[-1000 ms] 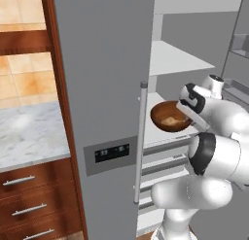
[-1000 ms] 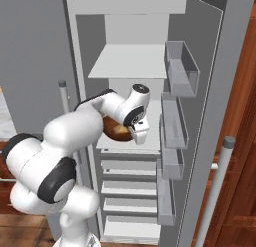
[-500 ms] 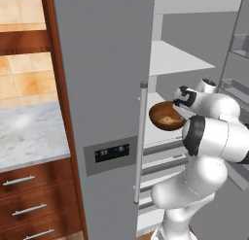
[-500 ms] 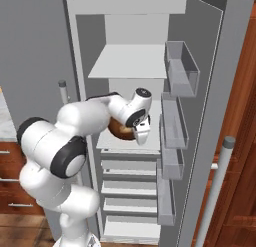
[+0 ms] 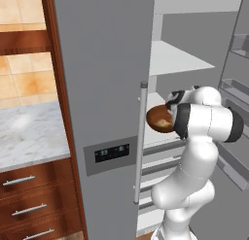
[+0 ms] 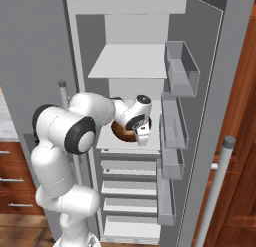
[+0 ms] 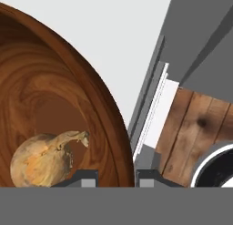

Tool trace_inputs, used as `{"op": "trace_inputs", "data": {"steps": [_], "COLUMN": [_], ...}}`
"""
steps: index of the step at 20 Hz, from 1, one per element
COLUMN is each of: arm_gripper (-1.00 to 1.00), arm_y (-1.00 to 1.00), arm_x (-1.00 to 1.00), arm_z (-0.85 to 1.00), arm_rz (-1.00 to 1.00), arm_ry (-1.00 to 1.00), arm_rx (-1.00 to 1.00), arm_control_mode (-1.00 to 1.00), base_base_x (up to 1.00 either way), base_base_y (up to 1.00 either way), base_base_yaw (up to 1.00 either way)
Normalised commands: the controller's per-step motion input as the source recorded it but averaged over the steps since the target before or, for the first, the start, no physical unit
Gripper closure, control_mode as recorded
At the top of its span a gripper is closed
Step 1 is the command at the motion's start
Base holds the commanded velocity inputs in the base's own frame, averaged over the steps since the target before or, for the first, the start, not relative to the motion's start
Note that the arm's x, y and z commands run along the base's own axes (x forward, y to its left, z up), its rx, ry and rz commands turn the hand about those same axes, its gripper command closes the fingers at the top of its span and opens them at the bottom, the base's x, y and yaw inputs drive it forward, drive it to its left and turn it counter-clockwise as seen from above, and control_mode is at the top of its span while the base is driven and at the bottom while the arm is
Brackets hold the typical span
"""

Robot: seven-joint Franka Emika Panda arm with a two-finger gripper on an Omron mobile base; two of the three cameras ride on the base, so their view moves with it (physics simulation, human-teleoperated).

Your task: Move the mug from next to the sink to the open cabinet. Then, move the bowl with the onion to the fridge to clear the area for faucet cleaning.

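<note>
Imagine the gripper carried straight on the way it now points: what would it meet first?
Probably the white fridge shelf just below the bowl, whose rim the gripper grips; depth is unclear.

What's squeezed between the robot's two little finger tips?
The wooden rim of the bowl sits between the finger tips, seen in the hand view; the onion lies inside it.

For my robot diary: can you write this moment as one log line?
gripper: shut on bowl rim | onion: in bowl | bowl: over fridge shelf
</note>
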Motion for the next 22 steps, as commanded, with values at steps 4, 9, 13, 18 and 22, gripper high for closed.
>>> {"op": "trace_inputs", "data": {"steps": [4,9,13,18,22], "arm_gripper": [1.0,-1.0,-1.0,-1.0,-1.0], "arm_y": [0.0,0.0,0.0,0.0,0.02], "arm_x": [0.96,0.97,-0.16,-0.74,-1.0], "arm_z": [-0.38,-0.21,0.26,0.98,0.7], "arm_rz": [-0.05,-0.03,-0.01,-0.09,-0.07], "arm_ry": [0.0,0.0,-0.07,-0.34,-0.39], "arm_rx": [0.01,0.02,0.01,0.0,0.0], "arm_control_mode": [-1.0,-1.0,-1.0,-1.0,-1.0], "base_base_x": [0.0,0.0,0.0,0.0,0.0], "base_base_y": [0.0,0.0,0.0,0.0,0.0], "base_base_yaw": [0.0,0.0,0.0,0.0,0.0]}}
